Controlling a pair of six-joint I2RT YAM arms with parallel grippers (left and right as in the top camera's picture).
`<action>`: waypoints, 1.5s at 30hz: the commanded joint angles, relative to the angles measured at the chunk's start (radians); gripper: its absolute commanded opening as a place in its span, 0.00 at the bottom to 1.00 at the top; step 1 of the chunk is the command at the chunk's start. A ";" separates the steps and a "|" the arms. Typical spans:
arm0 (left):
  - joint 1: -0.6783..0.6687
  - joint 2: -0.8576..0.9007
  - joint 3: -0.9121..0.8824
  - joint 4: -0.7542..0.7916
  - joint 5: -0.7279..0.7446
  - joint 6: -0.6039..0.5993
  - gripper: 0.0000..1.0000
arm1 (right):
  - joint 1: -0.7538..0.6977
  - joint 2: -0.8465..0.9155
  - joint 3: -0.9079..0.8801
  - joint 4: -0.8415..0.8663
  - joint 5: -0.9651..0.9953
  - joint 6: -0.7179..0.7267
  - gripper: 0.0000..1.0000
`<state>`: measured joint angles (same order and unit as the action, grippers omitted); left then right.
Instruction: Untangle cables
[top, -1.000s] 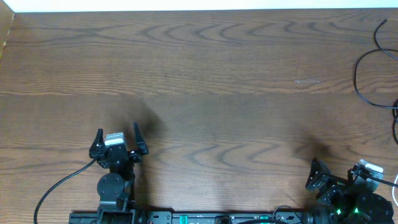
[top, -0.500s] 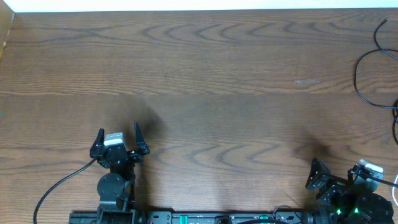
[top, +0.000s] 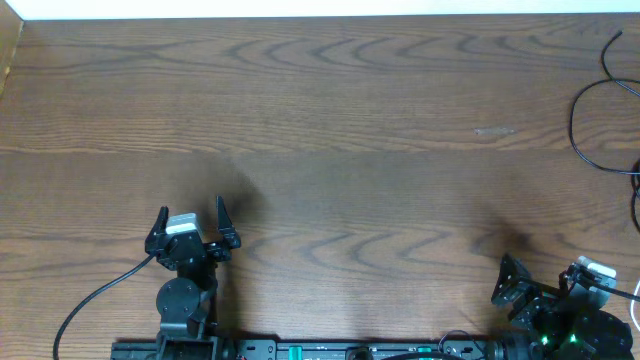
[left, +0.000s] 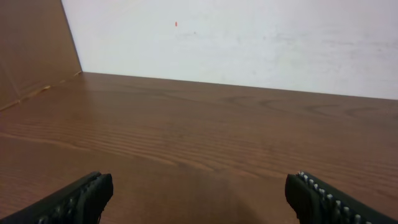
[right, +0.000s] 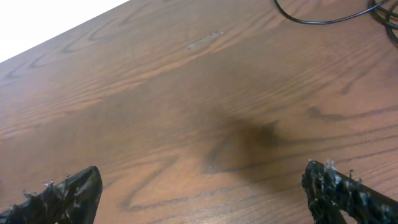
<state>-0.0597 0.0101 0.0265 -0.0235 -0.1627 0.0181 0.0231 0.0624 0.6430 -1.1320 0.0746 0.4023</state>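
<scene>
Nothing moved: left claw (top: 190, 214) and right claw (top: 549, 272) stay spread, empty; black cable (top: 572, 128) untouched.

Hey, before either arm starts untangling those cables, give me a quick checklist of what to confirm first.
1. Left fingers apart and empty: ok.
2. Right fingers apart and empty: ok.
3. Black cable located: ok, looped at the table's right edge, nearer the right arm.
4. Whole black cable in view: not ok, it runs out of frame.
5. White cable located: ok, at the right edge of the overhead view, beside the right gripper.
6. Bare table between right fingers and black cable: ok.
</scene>
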 joint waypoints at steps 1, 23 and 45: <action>0.004 -0.005 -0.023 -0.035 -0.002 -0.016 0.93 | 0.007 -0.005 -0.004 0.002 -0.002 0.005 0.99; 0.004 -0.005 -0.023 -0.035 -0.002 -0.016 0.93 | 0.007 -0.005 -0.004 0.002 -0.002 0.005 0.99; 0.004 -0.005 -0.023 -0.035 -0.002 -0.016 0.94 | 0.003 -0.056 -0.123 0.311 0.024 -0.116 0.99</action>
<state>-0.0597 0.0101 0.0265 -0.0242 -0.1623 0.0177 0.0227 0.0128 0.5602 -0.8600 0.0910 0.3447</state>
